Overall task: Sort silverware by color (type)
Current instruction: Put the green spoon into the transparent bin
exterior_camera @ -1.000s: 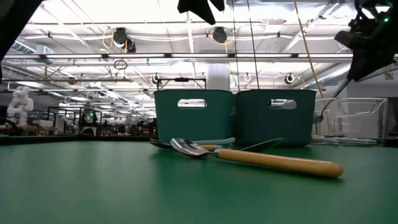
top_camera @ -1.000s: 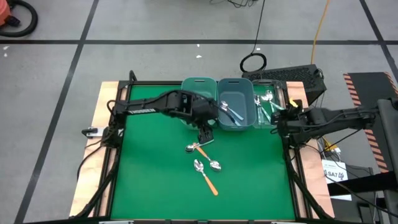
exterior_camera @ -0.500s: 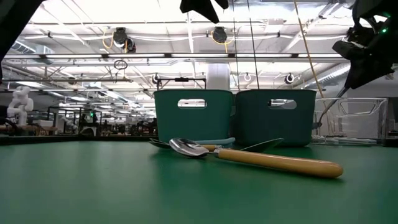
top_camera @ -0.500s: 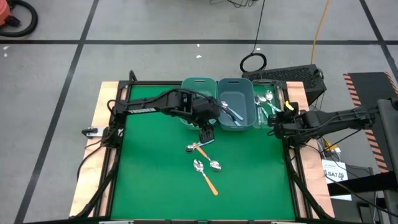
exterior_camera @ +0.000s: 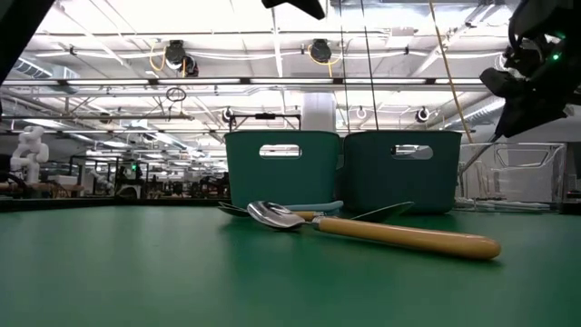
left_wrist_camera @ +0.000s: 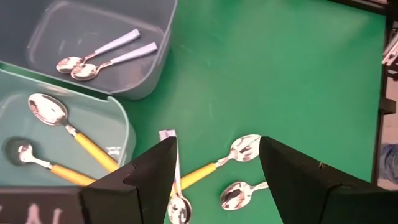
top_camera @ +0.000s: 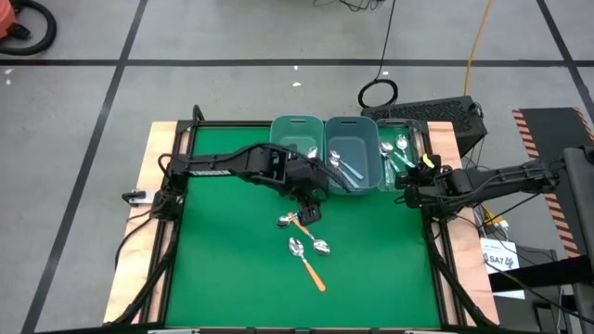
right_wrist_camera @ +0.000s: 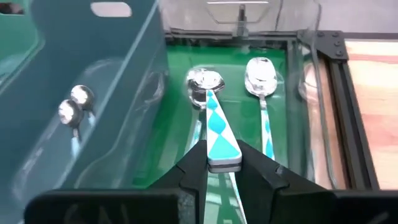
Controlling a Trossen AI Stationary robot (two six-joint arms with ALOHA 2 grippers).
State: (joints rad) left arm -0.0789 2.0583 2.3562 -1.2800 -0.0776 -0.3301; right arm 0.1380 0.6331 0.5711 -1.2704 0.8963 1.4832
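Near the middle of the green table top [top_camera: 223, 269], the left gripper [top_camera: 308, 211] is seen hanging over the mat just near of the two teal plastic bins, its two dark fingers [left_wrist_camera: 140, 180] spread well apart with nothing between them. In the left rectangular teal bin [left_wrist_camera: 121, 121] two orange-handled metal spoons [left_wrist_camera: 65, 127] are already laid. In the darker teal bin to its right [left_wrist_camera: 158, 37] two light-blue-handled spoons [left_wrist_camera: 102, 55] lie side by side.

On the mat below and slightly near of the left gripper, the unsorted cluster is found: a spoon with a pale blue handle [left_wrist_camera: 174, 186], an orange-handled spoon [left_wrist_camera: 221, 163] lying slantwise with its bowl away from the bins, and a third shiny spoon bowl [left_wrist_camera: 235, 194] just beside it, whose handle colour cannot be told. The longest orange-handled spoon [top_camera: 306, 262] lies nearest the front edge, its long axis running diagonally towards the near right.

This cluster lies almost directly beneath the left gripper and well apart from the right arm, so the next pick is judged to belong to the left arm. The open jaws would need to be turned across a handle's slanting long axis before descending.

At the right, the right gripper [right_wrist_camera: 224, 163] is held over the clear tray [right_wrist_camera: 311, 112] at the far right, clamped on the handle of a teal-green and white patterned spoon [right_wrist_camera: 214, 124]. Its bowl points away from the gripper, beside a second such spoon [right_wrist_camera: 261, 78] already resting there.
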